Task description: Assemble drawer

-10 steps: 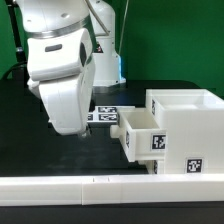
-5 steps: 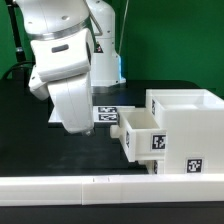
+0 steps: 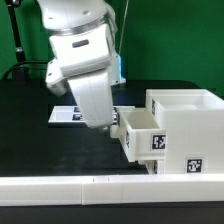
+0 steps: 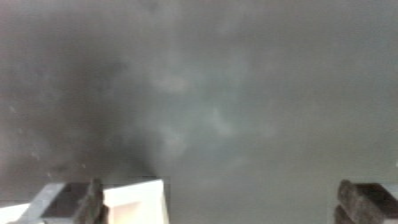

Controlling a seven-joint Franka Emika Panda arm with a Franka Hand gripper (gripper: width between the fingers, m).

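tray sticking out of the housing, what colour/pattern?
White tray with a black-and-white square tag on its side. Shows best in the exterior view.

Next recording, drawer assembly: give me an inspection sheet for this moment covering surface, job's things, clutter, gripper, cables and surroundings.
Surface: black tabletop.
Job's things: big hollow white plastic housing at the exterior view's right, tagged on its front; small white tray sticking partway out of the housing's side, tag on its face.
Clutter: long low white rail along the near edge; flat white marker board partly hidden behind the arm.
Gripper: gripper hidden in the exterior view by the white arm; in the wrist view its fingertips stand wide apart with nothing between them.
Cables: black cable at the exterior view's left, by the dark pole behind the arm.
Surroundings: green backdrop.
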